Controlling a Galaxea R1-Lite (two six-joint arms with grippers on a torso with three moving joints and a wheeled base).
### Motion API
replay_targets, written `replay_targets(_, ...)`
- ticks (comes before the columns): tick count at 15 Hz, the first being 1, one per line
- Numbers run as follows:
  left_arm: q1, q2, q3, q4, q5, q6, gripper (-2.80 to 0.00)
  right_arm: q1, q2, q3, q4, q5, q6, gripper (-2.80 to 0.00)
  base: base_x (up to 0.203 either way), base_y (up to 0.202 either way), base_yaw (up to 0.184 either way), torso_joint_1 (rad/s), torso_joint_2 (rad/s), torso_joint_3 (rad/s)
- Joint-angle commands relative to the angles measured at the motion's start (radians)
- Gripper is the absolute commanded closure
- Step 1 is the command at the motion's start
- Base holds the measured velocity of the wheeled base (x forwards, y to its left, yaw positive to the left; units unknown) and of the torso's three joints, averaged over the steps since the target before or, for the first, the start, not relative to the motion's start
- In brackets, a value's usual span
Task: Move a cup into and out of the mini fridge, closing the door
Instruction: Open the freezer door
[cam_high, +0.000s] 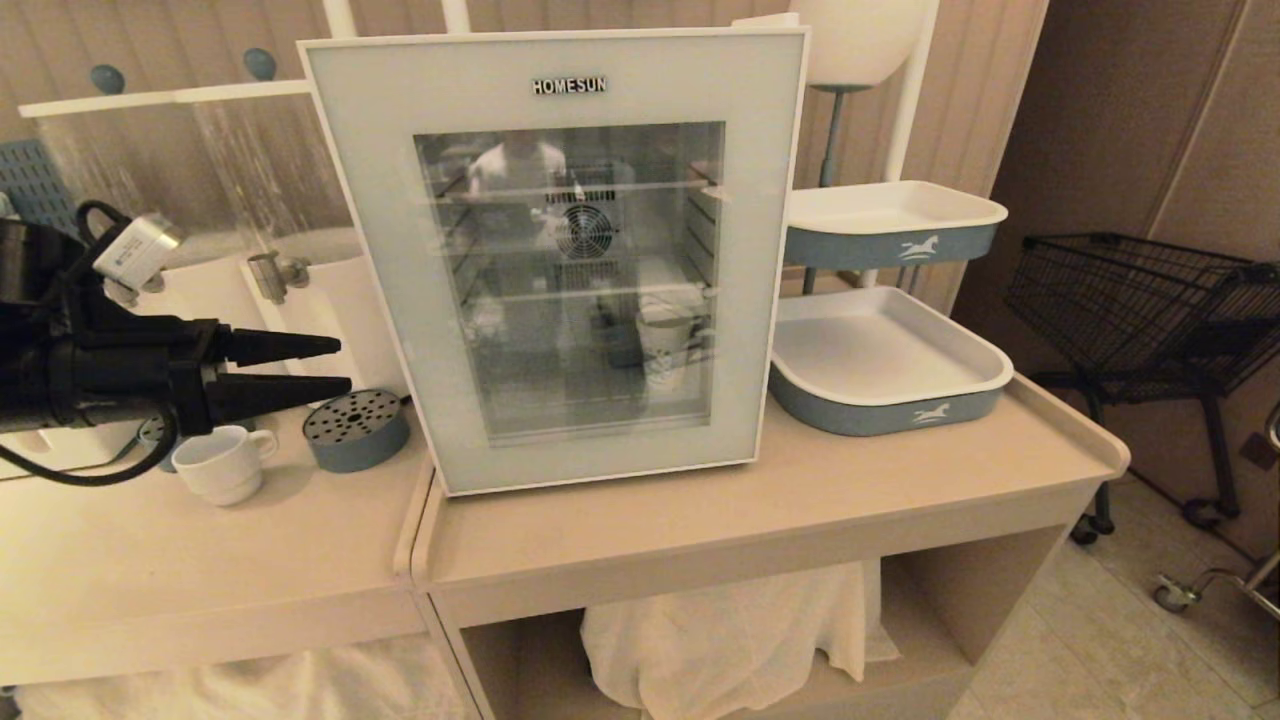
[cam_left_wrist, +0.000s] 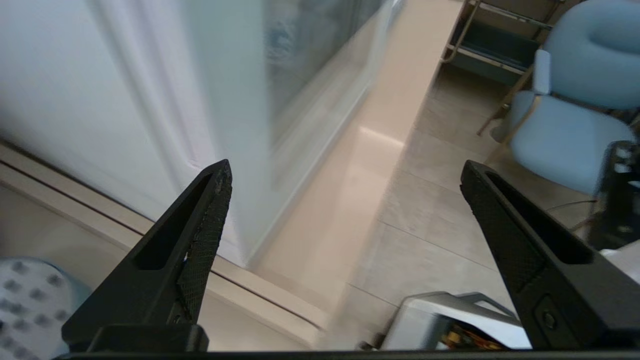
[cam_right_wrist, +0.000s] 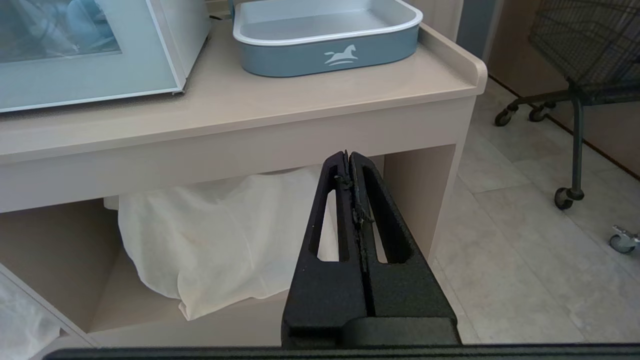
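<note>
The mini fridge (cam_high: 760, 25) stands on the counter (cam_high: 750, 510), and its pale blue-grey door (cam_high: 380, 250) with the glass window looks shut against it. The white cup (cam_high: 222, 465) stands on the left counter, outside the fridge and just below my left gripper (cam_high: 345, 365). That gripper is open and empty, level, with its fingertips pointing at the fridge's left side. In the left wrist view the left gripper (cam_left_wrist: 346, 166) faces the door's edge (cam_left_wrist: 225, 100) and the fridge's white side wall (cam_left_wrist: 75, 100). My right gripper (cam_right_wrist: 348, 155) is shut and empty, parked low before the counter's front.
A printed paper cup (cam_high: 668, 345) shows through the glass. A perforated blue-grey disc (cam_high: 355, 428) lies beside the white cup. Two blue-and-white trays (cam_high: 890, 370) (cam_high: 895, 215) stand right of the fridge. A wire cart (cam_high: 1140, 300) stands far right, with white cloth (cam_high: 720, 630) under the counter.
</note>
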Motion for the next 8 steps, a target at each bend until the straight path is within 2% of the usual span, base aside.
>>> replay_targets(1,0.008,0.066,-0.01,-0.069,-0.028,0.002,-2.8,0.0,0.001,0.0,-0.001,0.0,0.0,0.0,0.0,0.0,0.0,0.0,0.0,0.0)
replay_targets(4,0.007,0.147,-0.035,-0.124,-0.069,0.005,-2.8,0.0,0.0,0.0,-0.001,0.0,0.0,0.0,0.0,0.0,0.0,0.0,0.0,0.0)
replay_targets(8,-0.013,0.207,-0.106,-0.117,-0.166,0.004,-2.8,0.0,0.0,0.0,-0.002,0.0,0.0,0.0,0.0,0.0,0.0,0.0,0.0,0.0)
